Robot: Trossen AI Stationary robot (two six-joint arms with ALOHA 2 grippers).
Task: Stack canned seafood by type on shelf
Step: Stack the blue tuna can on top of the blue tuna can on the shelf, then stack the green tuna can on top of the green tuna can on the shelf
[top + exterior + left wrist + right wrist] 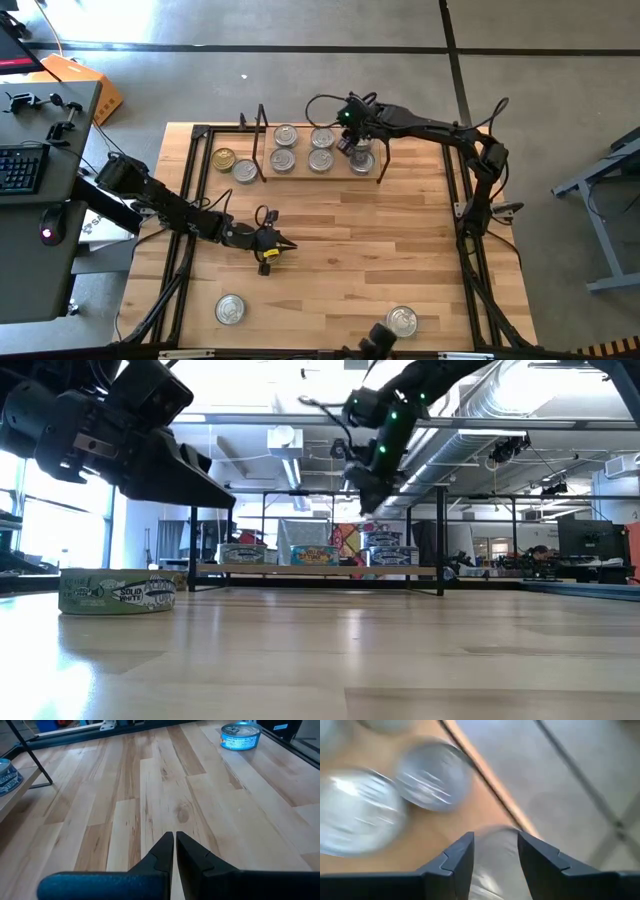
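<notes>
The shelf [300,176] stands at the table's far side, with several silver-lidded tins on it in a far row [286,135] and a near row [320,160]. My right gripper [348,145] hovers open above the shelf's right part, over the tin [363,161]. In the low view it hangs [362,500] clear above a two-tin stack [385,545]. The right wrist view shows blurred lids [432,775] below the open fingers. My left gripper [285,246] is shut, low over the table's left middle, and holds nothing [175,836].
A gold-lidded tin [224,158] and a silver one [245,171] stand on the table by the shelf's left end. Two more tins stand near the front edge, at the left [230,309] and the right [402,321]. Bare wood lies between them.
</notes>
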